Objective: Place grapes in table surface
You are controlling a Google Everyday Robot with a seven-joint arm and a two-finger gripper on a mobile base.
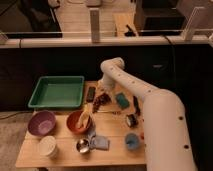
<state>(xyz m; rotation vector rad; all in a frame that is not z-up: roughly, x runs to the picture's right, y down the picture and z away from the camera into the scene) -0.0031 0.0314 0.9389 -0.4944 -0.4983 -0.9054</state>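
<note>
Well, the claw [104, 90] hung at the end of the white arm over the back middle of the surface [114, 131]. It pointed down with its jaws spread wide, gripping nothing that I could see. The grapes [101, 100] lay on the bare wood just beneath it and a touch nearer the front edge. They were so close that I could not tell whether a fingertip brushed the bunch or stood just clear.

The dark bunch seemed to slant from under the claw toward the orange bowl [75, 125]. It sat between a small black item [90, 93] on one side and a teal block [122, 100] on the other. The green tray [60, 78] stood near, but the bunch was outside it.

To my eye the grapes were already down where they belonged, so any move away would want to go straight up, clear of the bunch. The claw's tips blurred into the dark fruit, and the big forearm covered the surface's right side.
</note>
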